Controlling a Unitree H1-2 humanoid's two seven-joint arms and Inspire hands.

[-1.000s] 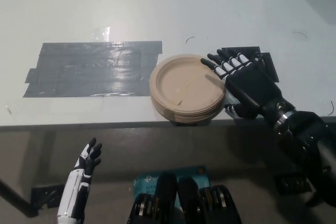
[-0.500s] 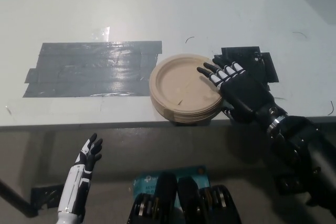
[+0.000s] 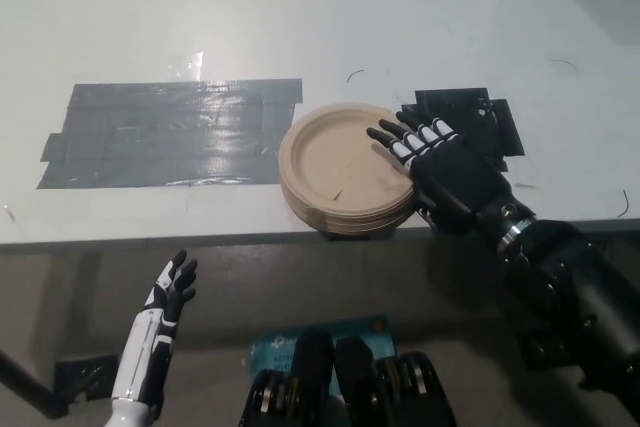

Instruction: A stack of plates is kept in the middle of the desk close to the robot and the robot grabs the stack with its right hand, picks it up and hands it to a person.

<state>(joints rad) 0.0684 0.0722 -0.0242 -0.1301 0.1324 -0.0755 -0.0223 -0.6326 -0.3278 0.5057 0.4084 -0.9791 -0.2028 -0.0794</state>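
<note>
A stack of tan paper plates sits on the white desk, jutting slightly over its near edge. My black right hand is at the stack's right side, open, its fingers spread over the top plate's right rim. Whether the thumb touches the stack's underside is hidden. My white left hand rests open below the desk edge at the lower left.
A wide patch of dark grey tape lies on the desk left of the plates. A smaller black tape patch lies behind my right hand. The desk's near edge runs across the picture.
My right hand has slid slightly left and down, staying over the stack's right rim. The whole view has shifted slightly left. The left hand stays put.
</note>
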